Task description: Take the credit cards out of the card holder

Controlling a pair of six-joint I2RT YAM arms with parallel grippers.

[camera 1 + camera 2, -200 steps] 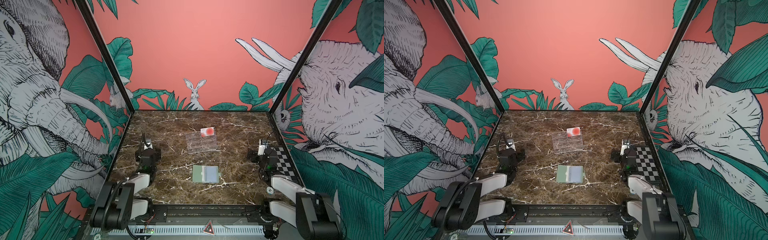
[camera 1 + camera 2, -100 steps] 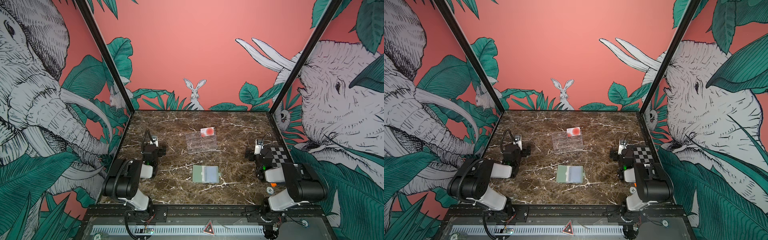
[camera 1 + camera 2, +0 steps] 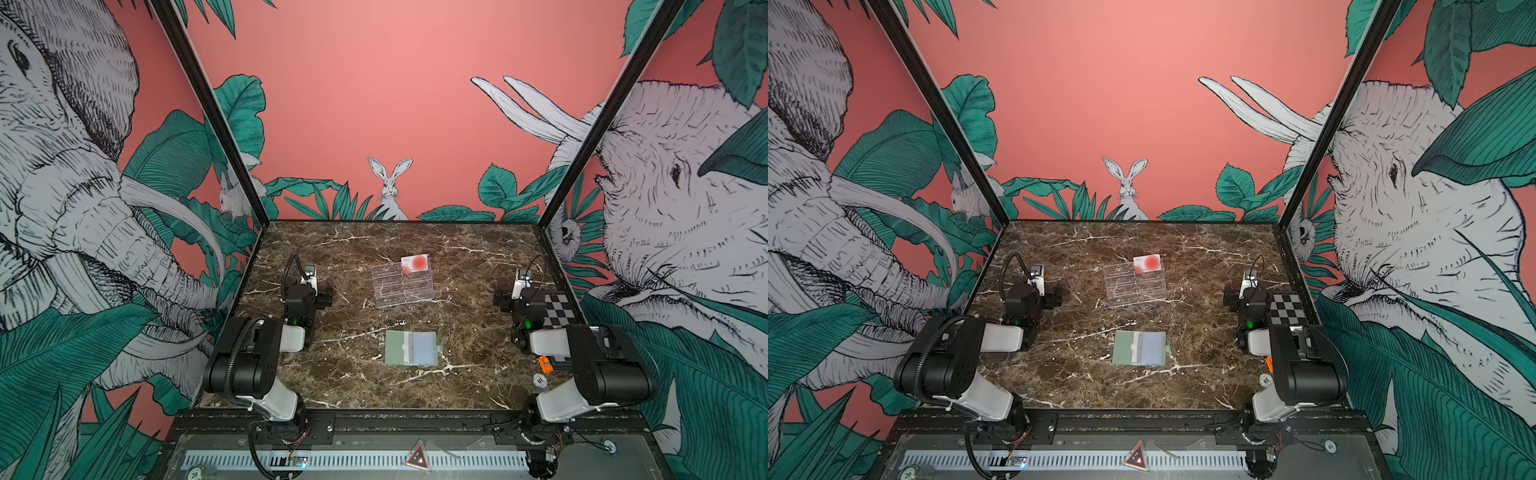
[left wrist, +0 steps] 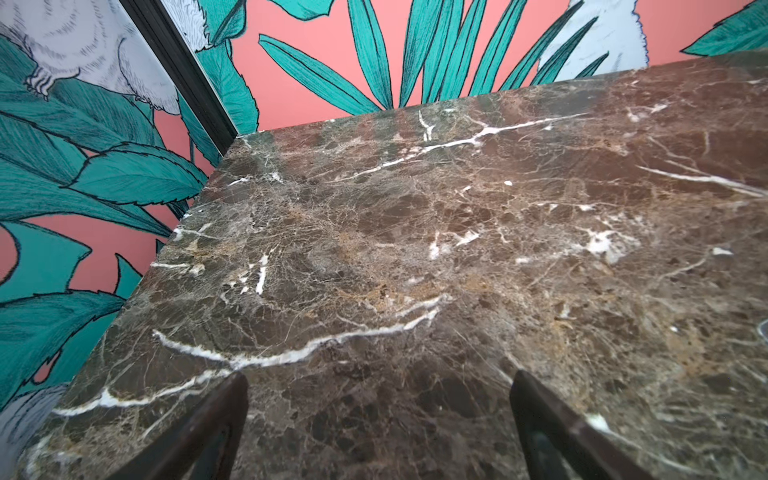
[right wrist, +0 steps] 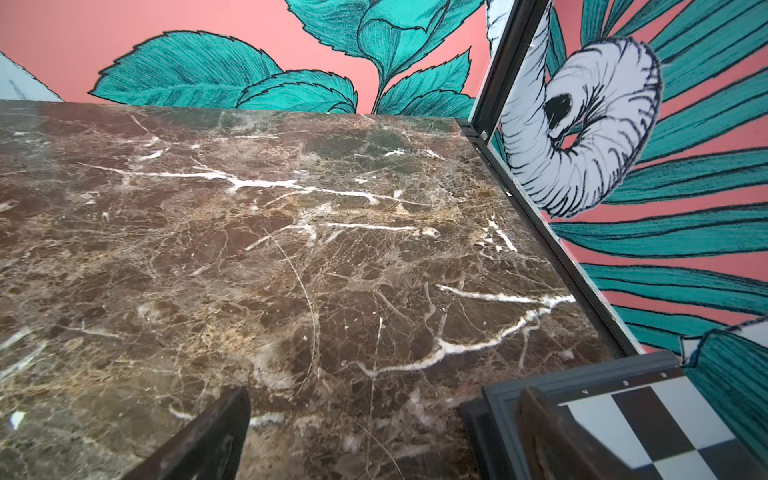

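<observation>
1. Both top views open on the dark marble surface (image 3: 353, 249) (image 3: 1084, 249), and dead centre in the lower half of it lies the card holder (image 3: 411, 348) (image 3: 1139, 348), flat and folded open.
2. Its left half shows sage green; its right half shows a bluish-grey panel under a clear sleeve, with a small tab sticking out at the right edge. What sits inside the sleeve is too small to tell.
3. Above it in the frame, well apart, stands a clear acrylic stand (image 3: 402, 286) (image 3: 1136, 286).
4. One credit card (image 3: 414, 264) (image 3: 1147, 264), white with a big red-orange circle, stands at that stand's upper right corner.
5. Left arm (image 3: 299, 299) (image 3: 1021, 301) sits at the left edge of the surface, well apart from the card holder. The left wrist view shows the left jaws spread wide, with only bare marble between them.
6. Right arm (image 3: 523, 303) (image 3: 1252, 303) sits at the right edge, just beside the checkered board (image 3: 561, 309) (image 3: 1287, 309) (image 5: 648, 428).
7. In the right wrist view the right jaws are spread wide too, gripping nothing, with one finger in front of the board's corner in the lower right of the frame.
</observation>
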